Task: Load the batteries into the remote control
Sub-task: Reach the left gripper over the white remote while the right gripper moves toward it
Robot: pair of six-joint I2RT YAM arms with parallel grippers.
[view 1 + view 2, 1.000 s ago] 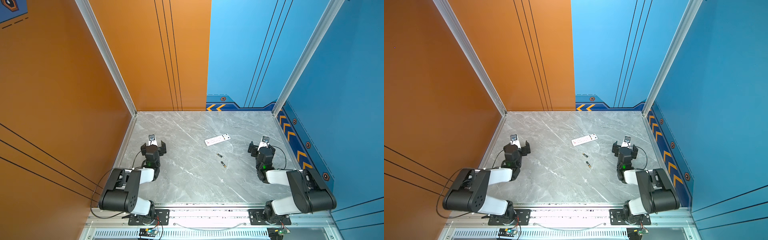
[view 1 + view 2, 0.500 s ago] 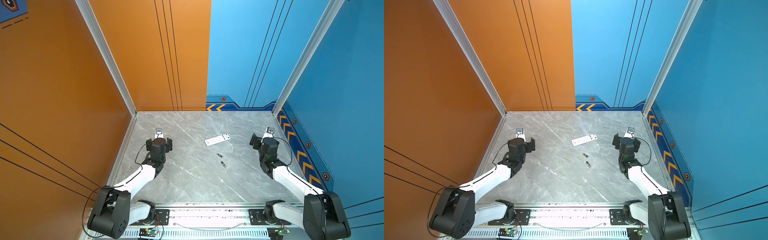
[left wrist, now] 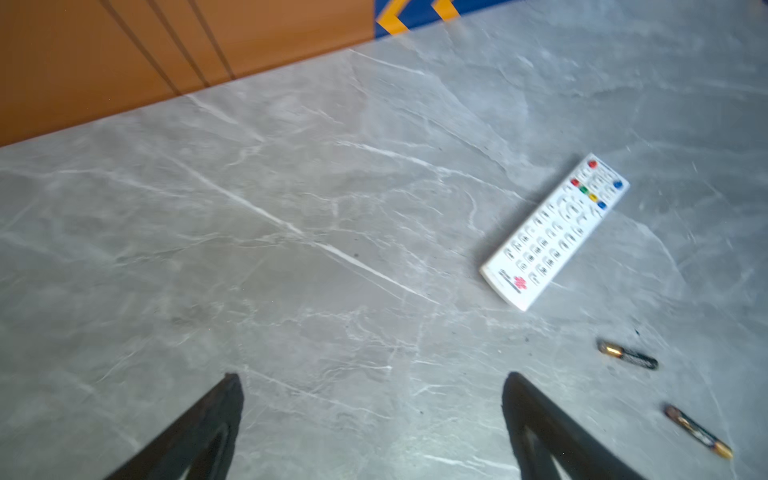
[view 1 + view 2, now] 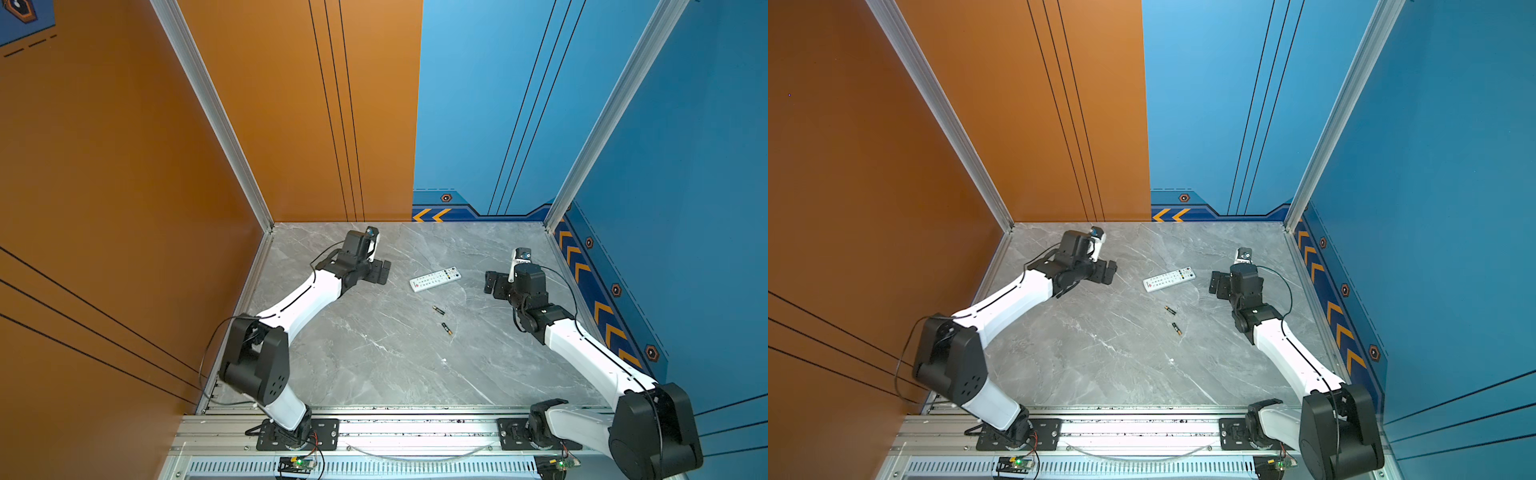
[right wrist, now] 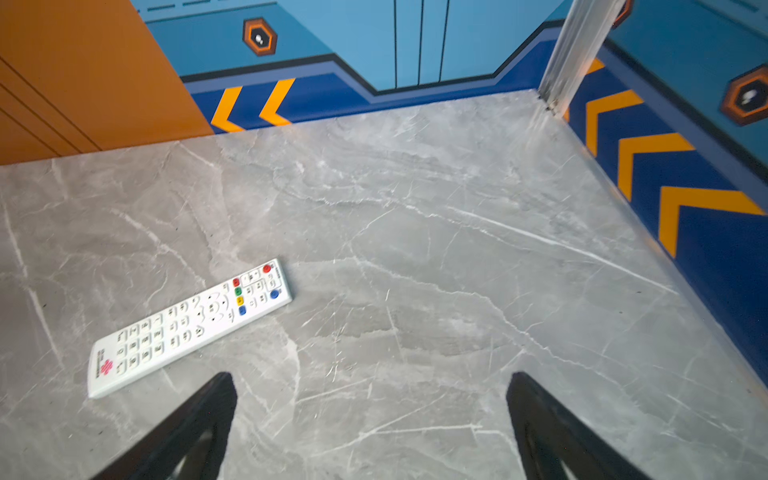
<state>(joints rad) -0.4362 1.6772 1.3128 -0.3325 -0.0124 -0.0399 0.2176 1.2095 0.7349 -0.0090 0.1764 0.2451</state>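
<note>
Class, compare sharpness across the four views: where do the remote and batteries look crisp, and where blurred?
In both top views the remote and batteries are tiny but crisp and evenly lit. In the left wrist view both are smeared and the button print is unreadable. In the right wrist view the remote is mildly blurred and the batteries are out of frame.

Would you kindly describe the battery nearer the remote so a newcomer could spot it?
On the grey marble table lies a white remote control, buttons up. Two black, gold-tipped batteries lie beside it; the nearer battery is the one closer to the remote.
</note>
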